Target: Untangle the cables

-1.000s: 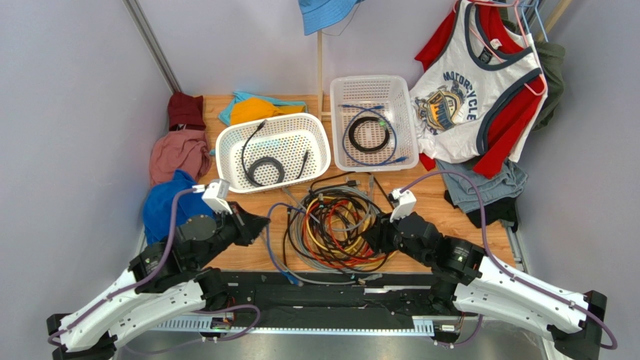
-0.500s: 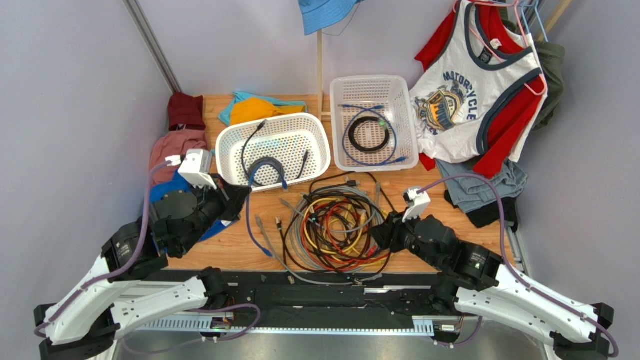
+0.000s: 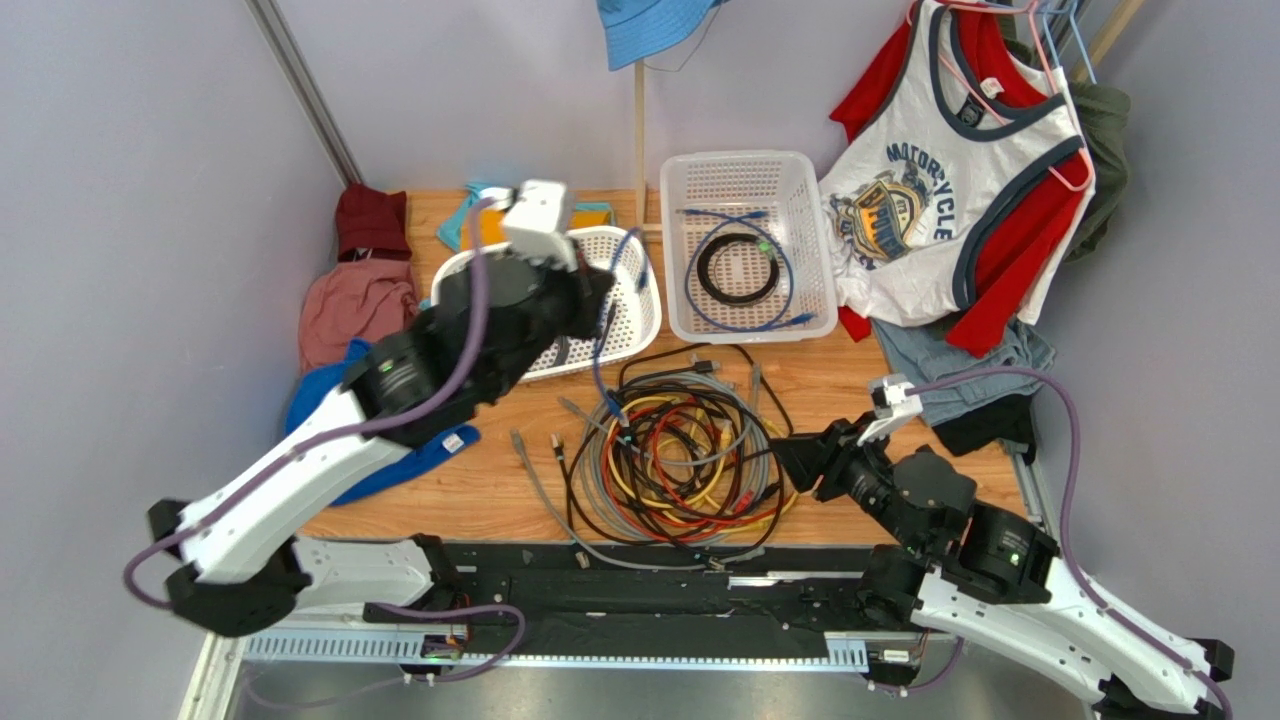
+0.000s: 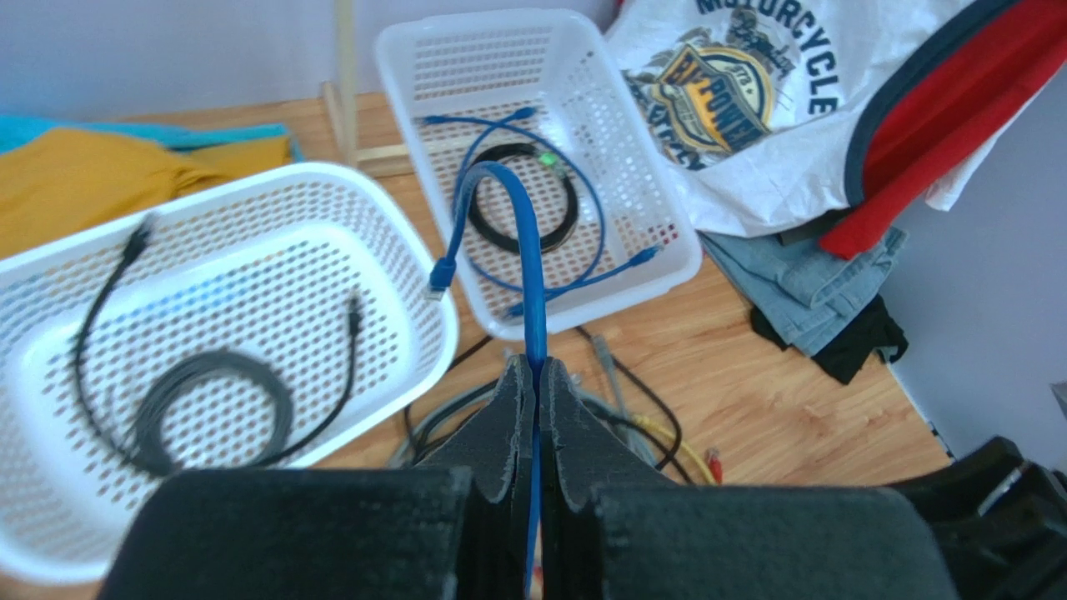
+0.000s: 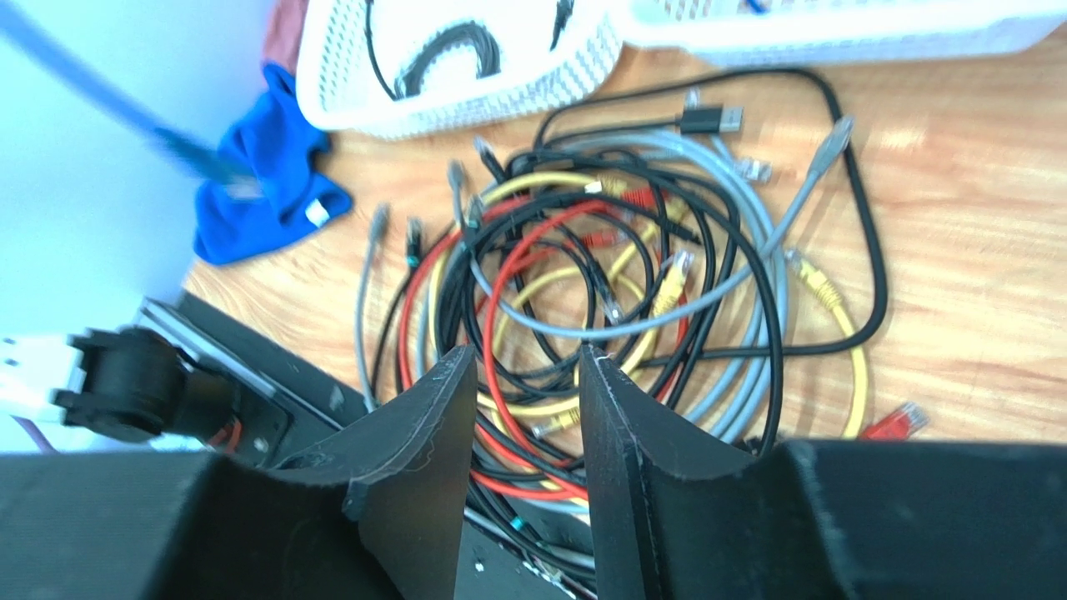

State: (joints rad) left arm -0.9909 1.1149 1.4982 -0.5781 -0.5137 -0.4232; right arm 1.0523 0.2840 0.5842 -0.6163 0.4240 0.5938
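Since a half-second back, we note the left gripper (image 4: 536,375) has swung higher above the counter (image 3: 484,507) and now hangs over the left basket (image 4: 376,213). It is clamped on one blue cable (image 4: 529,250), which arches forward toward the right basket (image 4: 589,100) just ahead. The remaining cables (image 3: 676,450) lie heaped mid-counter. The right gripper (image 5: 526,363) is nearer them, at the heap's right edge, its jaws parted and empty.

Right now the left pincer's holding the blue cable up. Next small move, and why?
Probably carry the left pincer over the right basket and open it. It is shut on the blue cable, which looks clear of the bundle, and that basket already holds a second blue cable.
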